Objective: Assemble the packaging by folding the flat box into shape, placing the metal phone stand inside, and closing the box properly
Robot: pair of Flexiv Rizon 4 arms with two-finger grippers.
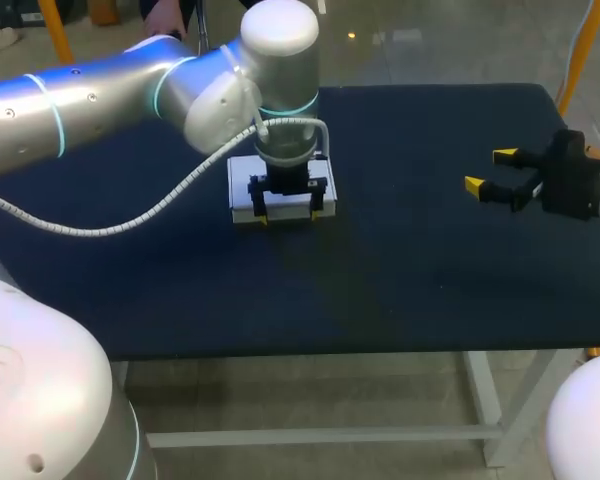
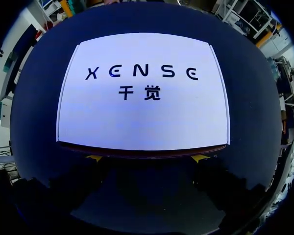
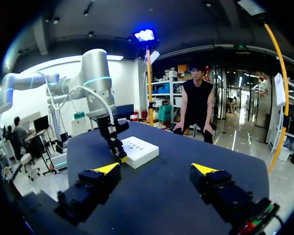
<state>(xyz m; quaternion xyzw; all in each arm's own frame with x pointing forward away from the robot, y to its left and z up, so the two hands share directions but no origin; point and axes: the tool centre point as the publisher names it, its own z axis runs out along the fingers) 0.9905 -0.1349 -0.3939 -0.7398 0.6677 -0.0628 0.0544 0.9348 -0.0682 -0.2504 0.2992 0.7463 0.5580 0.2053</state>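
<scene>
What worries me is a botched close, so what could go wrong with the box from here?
1. The left gripper sits open at the near edge of the white box. A push there may slide the box across the table, as nothing braces its far side.
2. The right gripper hangs open, well apart from the box, so it cannot steady it.
3. No phone stand is visible, so the box may be shut without it.

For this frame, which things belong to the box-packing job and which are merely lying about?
Job: white box, lying flat; left pincer, open, at the box's near edge; right pincer, open, off to the side, holding nothing.
Not the job's: dark table, which bears the box.
</scene>
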